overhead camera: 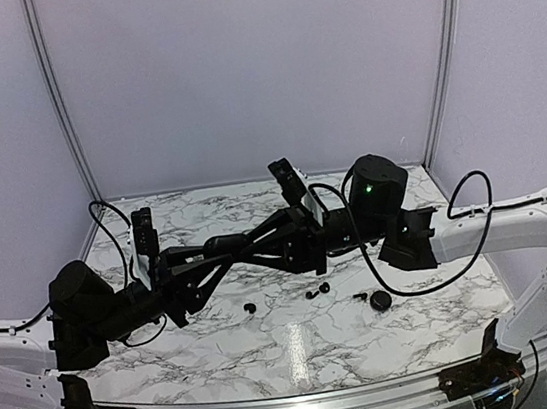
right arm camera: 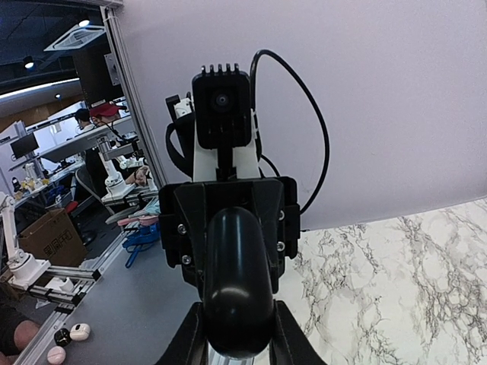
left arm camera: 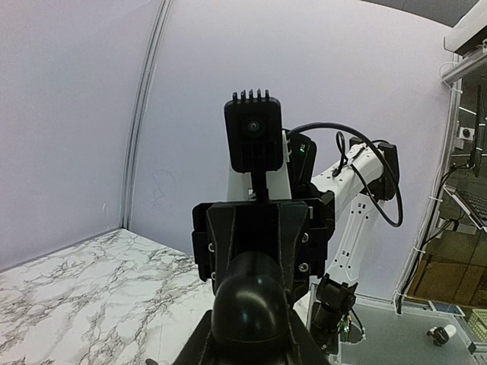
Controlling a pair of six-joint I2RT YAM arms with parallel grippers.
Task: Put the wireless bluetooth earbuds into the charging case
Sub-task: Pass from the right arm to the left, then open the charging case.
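Marble-patterned tabletop [overhead camera: 223, 357]; pale backdrop walls [overhead camera: 255, 66]; metal corner post [overhead camera: 60, 101].

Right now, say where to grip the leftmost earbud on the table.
Probably across its rounded body, coming straight down from above. The earbud lies low on the table, alone, with bare marble all round. Which way its stem points is too small to tell.

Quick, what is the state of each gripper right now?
Left gripper: fingers shut on a rounded black object, held in the air.
Right gripper: fingers shut on the same object.
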